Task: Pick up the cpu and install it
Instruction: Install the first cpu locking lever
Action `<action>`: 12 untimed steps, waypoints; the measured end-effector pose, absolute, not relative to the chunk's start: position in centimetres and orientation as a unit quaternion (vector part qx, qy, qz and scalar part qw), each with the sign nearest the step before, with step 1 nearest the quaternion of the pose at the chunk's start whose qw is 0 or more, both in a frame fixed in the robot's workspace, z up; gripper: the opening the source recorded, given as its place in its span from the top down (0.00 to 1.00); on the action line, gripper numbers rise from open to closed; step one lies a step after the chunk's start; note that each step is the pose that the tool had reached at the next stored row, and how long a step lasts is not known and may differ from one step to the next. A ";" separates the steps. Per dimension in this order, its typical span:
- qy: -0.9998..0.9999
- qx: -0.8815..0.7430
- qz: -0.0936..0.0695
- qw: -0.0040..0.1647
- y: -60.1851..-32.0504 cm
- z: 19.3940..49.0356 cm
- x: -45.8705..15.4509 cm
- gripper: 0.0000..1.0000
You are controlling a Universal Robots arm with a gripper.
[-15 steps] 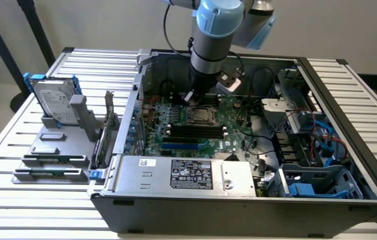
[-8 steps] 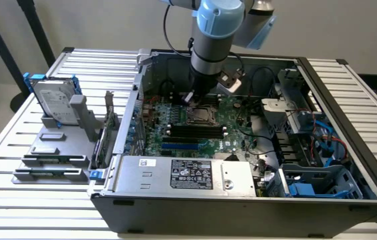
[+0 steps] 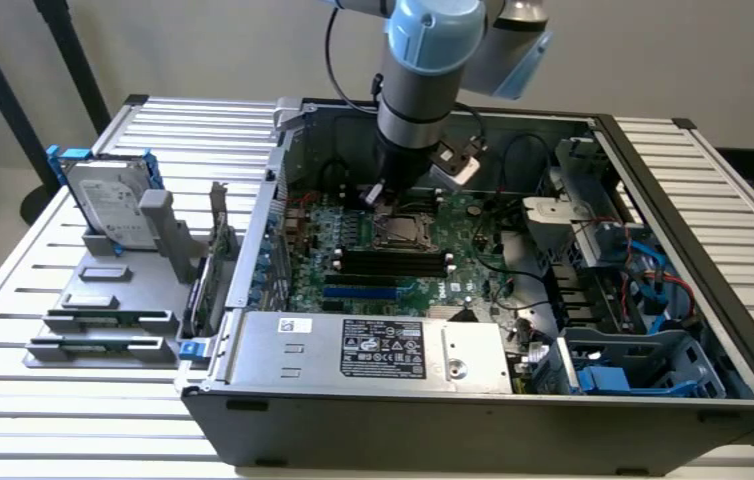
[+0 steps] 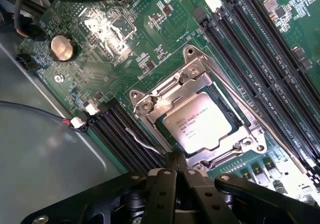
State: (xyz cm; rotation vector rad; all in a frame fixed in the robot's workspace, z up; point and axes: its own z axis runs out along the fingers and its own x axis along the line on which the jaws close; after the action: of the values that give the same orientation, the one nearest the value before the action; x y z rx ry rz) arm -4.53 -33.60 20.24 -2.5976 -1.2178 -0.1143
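The cpu [image 4: 200,121], a small square chip with a silvery top, lies flat inside the metal socket frame [image 4: 150,104] on the green motherboard [image 4: 125,49]. My gripper [image 4: 176,160] is shut, its two black fingers pressed together with nothing between them, their tips just off one edge of the socket frame. In the exterior view the gripper [image 3: 384,196] hangs inside the open computer case, right above the far edge of the socket with the cpu [image 3: 405,229].
Black memory slots [image 4: 260,69] run along both sides of the socket. A thin wire lever [image 4: 140,138] lies by the frame. Cables [image 3: 517,160] hang at the case's back. A hard drive in a blue bracket [image 3: 108,205] and grey blocks [image 3: 100,320] stand at the exterior view's left.
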 end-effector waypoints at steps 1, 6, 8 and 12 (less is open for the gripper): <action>-0.420 -0.896 -0.040 0.135 -33.6 20.3 -4.7 0.89; -0.420 -0.896 -0.040 0.136 -33.6 20.7 -5.2 0.89; -0.420 -0.896 -0.040 0.136 -33.6 20.9 -5.3 0.89; -0.420 -0.896 -0.040 0.137 -33.6 21.4 -5.6 0.89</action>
State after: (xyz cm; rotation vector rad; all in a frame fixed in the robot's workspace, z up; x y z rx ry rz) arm -5.58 -33.57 21.36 -2.5941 -1.2164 -0.1166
